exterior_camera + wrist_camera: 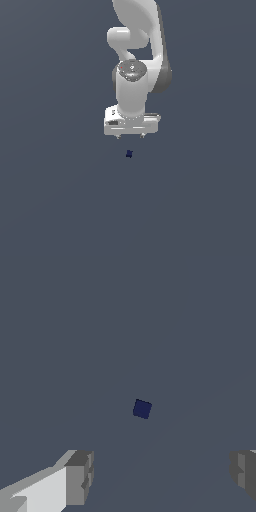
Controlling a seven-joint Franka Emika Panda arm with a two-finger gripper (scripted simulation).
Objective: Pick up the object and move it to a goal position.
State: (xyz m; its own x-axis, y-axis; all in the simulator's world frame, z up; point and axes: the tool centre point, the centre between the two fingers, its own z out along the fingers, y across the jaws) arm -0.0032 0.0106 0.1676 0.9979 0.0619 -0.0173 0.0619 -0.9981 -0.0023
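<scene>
The object is a tiny dark navy block lying on the flat grey surface. In the exterior view my white gripper hangs just above it, fingers pointing down, and does not touch it. In the wrist view the object shows as a small dark square ahead of the gap, slightly rotated. My gripper is open wide, with one grey fingertip on one side and the other fingertip at the frame's edge. Nothing is between them.
The white arm rises behind the gripper toward the top of the exterior view. A plain dark grey surface spreads all around the object.
</scene>
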